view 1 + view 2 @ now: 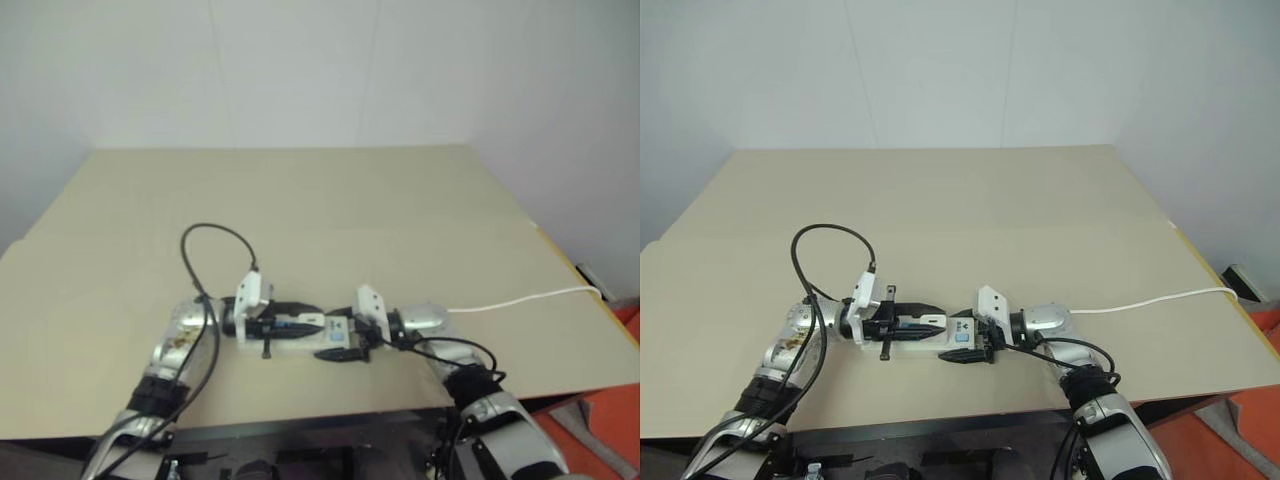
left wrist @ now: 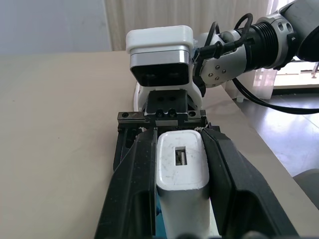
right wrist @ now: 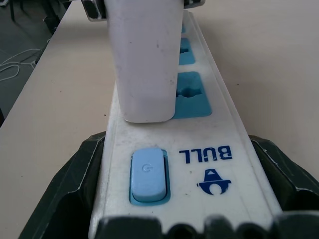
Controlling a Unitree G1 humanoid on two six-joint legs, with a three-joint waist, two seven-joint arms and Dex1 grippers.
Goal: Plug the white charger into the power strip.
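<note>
Left gripper (image 2: 182,194) comes in from the robot's left, pointing level toward the right, its two black fingers (image 2: 130,199) clenched on the sides of the white charger (image 2: 183,172), USB port face toward the wrist camera. The charger sits over the power strip (image 3: 199,124), which lies near the front edge of the desk (image 1: 330,190), long axis running left to right between the two arms. In the right wrist view the charger's underside is down at the strip's top face, next to the nearest blue socket (image 3: 192,92), beside the blue switch (image 3: 147,174); whether the prongs are in or only resting cannot be told. Right gripper (image 3: 182,164) comes from the robot's right, fingers (image 3: 70,184) grasping the switch end of the strip across its width and steadying it. The strip's thin white cord (image 1: 520,298) trails off to the right. Judgement: the key relation is charger straight above the socket line, so the push should go straight down along the prongs while the right side braces; any tilt could jam it.
</note>
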